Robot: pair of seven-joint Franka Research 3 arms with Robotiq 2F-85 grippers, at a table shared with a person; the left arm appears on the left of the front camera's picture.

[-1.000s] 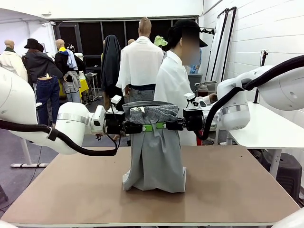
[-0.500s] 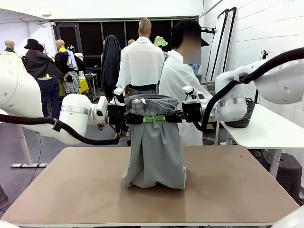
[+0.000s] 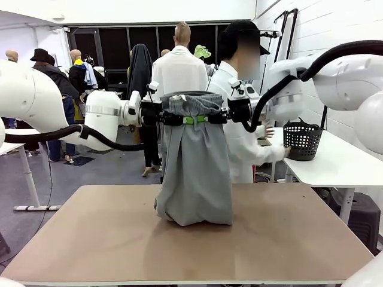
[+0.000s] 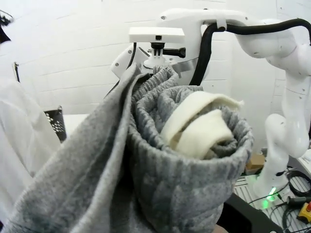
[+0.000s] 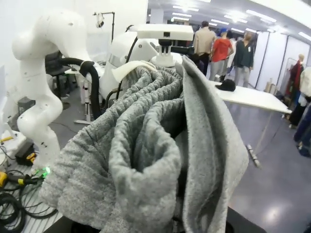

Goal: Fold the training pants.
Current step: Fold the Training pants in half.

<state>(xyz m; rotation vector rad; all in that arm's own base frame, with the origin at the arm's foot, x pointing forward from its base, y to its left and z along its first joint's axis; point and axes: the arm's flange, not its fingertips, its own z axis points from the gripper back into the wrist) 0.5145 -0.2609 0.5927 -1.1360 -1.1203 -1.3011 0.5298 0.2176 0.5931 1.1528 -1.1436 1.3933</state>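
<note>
Training pants (image 3: 194, 161) hang upright above the table (image 3: 287, 233), hems resting on it.
I see both arms level, left gripper (image 3: 179, 119) and right gripper (image 3: 209, 119) pinching the bunched waistband from opposite sides.

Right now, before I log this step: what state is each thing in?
training pants: hanging from the gathered waistband, leg ends bunched on the table, not yet folded
left gripper: shut on the waistband
right gripper: shut on the waistband
black basket: upright on the side table, person's hand beside it
</note>
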